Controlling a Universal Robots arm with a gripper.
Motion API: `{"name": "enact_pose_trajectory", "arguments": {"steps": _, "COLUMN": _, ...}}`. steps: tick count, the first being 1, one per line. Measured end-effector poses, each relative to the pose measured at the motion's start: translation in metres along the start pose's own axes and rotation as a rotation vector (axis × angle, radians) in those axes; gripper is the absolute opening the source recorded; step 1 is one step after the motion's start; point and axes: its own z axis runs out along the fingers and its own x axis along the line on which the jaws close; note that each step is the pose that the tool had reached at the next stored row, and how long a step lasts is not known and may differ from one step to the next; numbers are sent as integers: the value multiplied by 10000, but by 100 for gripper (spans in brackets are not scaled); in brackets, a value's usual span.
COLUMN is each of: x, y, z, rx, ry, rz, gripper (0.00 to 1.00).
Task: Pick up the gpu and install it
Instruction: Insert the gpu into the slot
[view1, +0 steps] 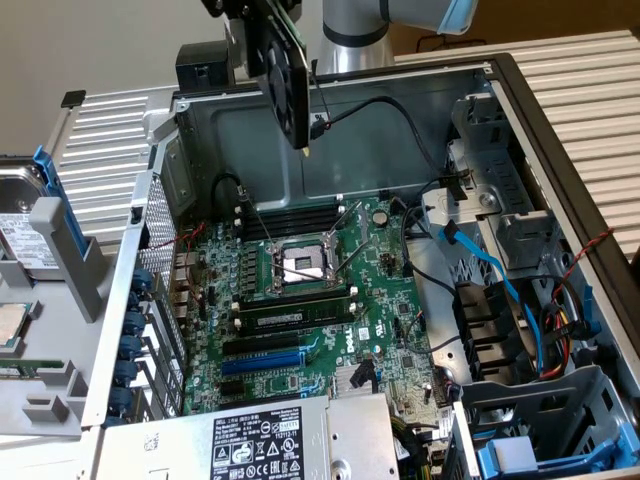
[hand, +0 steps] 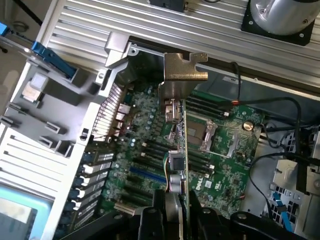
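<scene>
Over the motherboard (view1: 385, 275), the partly cropped pincer (hand: 175, 207) clamps the gpu (view1: 283, 75).

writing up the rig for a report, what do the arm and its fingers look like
The arm is a smooth, round, silver-grey tube with a light blue cap at a joint. The gripper is black, and its fingers are matte black, blocky pieces. No markings can be made out on them.

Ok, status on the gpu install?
Gripper jaws shut on gpu. Gpu up over motherboard, not seated. Black cable close by its lower end.
</scene>
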Motion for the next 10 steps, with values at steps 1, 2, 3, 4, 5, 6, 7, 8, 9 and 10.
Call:
{"name": "enact_pose_trajectory", "arguments": {"steps": 1, "x": 0, "y": 0, "z": 0, "rx": 5, "ry": 9, "rz": -71, "gripper": 29}}
{"name": "enact_pose_trajectory", "arguments": {"steps": 2, "x": 0, "y": 0, "z": 0, "rx": 4, "ry": 9, "rz": -73, "gripper": 29}}
{"name": "enact_pose_trajectory", "arguments": {"steps": 3, "x": 0, "y": 0, "z": 0, "rx": 5, "ry": 10, "rz": -76, "gripper": 29}}
{"name": "enact_pose_trajectory", "arguments": {"steps": 4, "x": -1, "y": 1, "z": 0, "rx": 8, "ry": 19, "rz": -131, "gripper": 29}}
{"name": "enact_pose_trajectory", "arguments": {"steps": 5, "x": -1, "y": 1, "z": 0, "rx": 18, "ry": 42, "rz": -305, "gripper": 29}}
{"name": "enact_pose_trajectory", "arguments": {"steps": 6, "x": -1, "y": 1, "z": 0, "rx": 28, "ry": 67, "rz": -482, "gripper": 29}}
{"name": "enact_pose_trajectory", "arguments": {"steps": 7, "x": -1, "y": 1, "z": 1, "rx": 39, "ry": 92, "rz": -677, "gripper": 29}}
{"name": "enact_pose_trajectory", "arguments": {"steps": 8, "x": 0, "y": 1, "z": 1, "rx": 49, "ry": 115, "rz": -843, "gripper": 29}}
{"name": "enact_pose_trajectory", "arguments": {"steps": 9, "x": 0, "y": 1, "z": 1, "rx": 60, "ry": 140, "rz": -1021, "gripper": 29}}
{"name": "enact_pose_trajectory", "arguments": {"steps": 10, "x": 0, "y": 0, "z": 1, "rx": 70, "ry": 166, "rz": -1216, "gripper": 29}}
